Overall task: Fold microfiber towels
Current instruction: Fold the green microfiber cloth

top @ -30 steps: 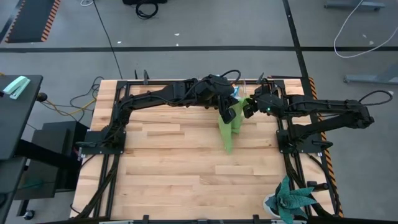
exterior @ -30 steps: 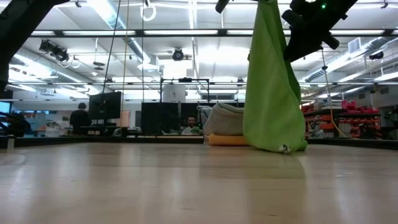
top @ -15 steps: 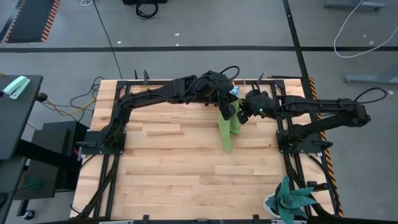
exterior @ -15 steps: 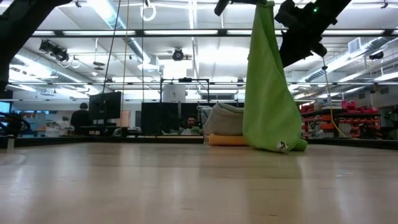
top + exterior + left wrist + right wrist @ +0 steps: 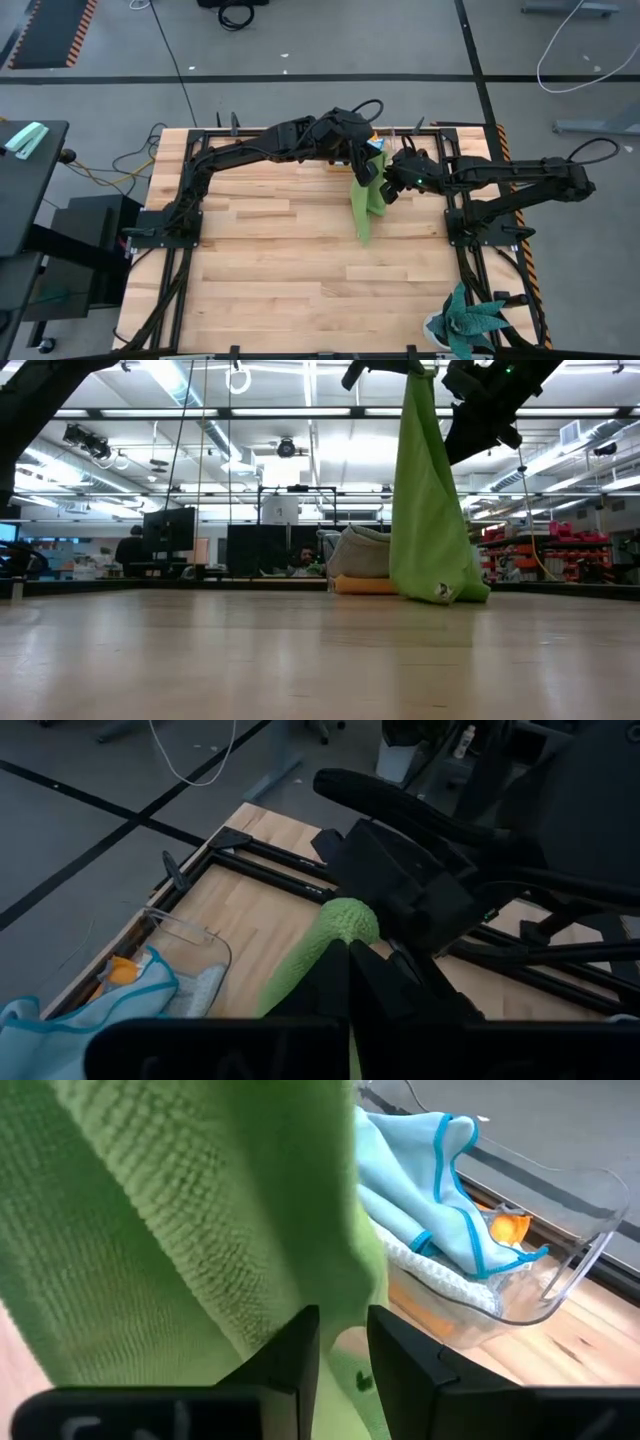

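Only the right wrist view shows the light blue towel point(image 5: 440, 1190) inside the clear box point(image 5: 560, 1270).

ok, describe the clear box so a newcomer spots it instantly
Start at the wooden table and go to its far edge, behind the hanging lime green towel that the left gripper holds. The clear plastic box sits there, see-through and round-cornered, with light blue, grey and orange-yellow cloths piled inside.

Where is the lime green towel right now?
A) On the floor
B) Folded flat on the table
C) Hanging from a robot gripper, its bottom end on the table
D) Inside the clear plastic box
C: the lime green towel hangs from the left gripper, shut on its top, its lower end resting on the table.
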You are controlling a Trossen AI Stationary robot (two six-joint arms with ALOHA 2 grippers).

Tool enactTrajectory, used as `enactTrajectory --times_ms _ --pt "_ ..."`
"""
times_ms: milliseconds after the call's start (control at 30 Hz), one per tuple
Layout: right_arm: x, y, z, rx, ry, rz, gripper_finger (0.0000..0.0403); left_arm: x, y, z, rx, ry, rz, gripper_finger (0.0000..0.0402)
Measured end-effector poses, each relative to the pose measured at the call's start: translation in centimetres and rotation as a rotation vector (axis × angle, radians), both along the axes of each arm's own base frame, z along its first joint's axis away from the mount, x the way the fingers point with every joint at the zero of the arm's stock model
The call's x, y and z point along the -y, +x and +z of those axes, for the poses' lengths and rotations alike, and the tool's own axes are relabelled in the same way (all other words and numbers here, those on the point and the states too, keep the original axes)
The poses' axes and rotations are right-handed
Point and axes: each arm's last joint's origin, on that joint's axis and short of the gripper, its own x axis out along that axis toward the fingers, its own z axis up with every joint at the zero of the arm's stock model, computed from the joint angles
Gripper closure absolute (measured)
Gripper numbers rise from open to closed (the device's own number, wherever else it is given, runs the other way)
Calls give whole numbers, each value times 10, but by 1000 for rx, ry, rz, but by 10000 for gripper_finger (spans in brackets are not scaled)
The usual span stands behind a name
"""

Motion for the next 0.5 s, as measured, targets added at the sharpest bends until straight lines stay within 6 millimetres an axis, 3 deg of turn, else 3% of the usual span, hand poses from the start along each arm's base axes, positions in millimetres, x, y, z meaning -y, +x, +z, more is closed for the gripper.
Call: enactTrajectory --times_ms 500 --pt "1 2 -2 -17 -9 9 308 -4 1 3 40 -32 -49 395"
